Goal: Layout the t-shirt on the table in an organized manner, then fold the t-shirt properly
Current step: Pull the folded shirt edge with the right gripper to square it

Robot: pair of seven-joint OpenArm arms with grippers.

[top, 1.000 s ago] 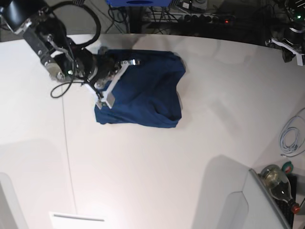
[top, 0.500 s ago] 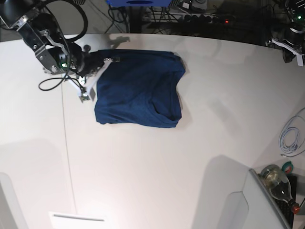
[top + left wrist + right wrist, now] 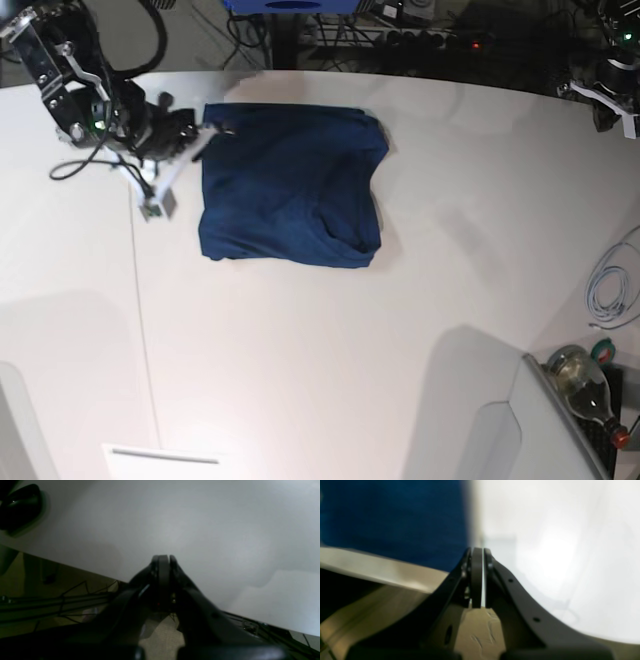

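T-shirt (image 3: pixel 290 185) lay folded mid-bench (image 3: pixel 300 380), long edge running left-right in base view. Sat just beside right tool (image 3: pixel 160 190), pinched closed on nothing. Left tool (image 3: pixel 163 560), likewise closed and empty, parked well apart.

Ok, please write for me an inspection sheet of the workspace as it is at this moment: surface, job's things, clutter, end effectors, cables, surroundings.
Surface: white table, a thin seam line near its left side in the base view.
Job's things: navy t-shirt lies folded into a rough rectangle, some wrinkles.
Clutter: bottle at the lower right edge.
End effectors: right end effector shut, empty, beside the shirt's edge; left end effector shut, empty, over bare table.
Cables: white cable coiled at the right edge; black cable looped by the right arm.
Surroundings: dark floor with wires and a power strip behind the table.
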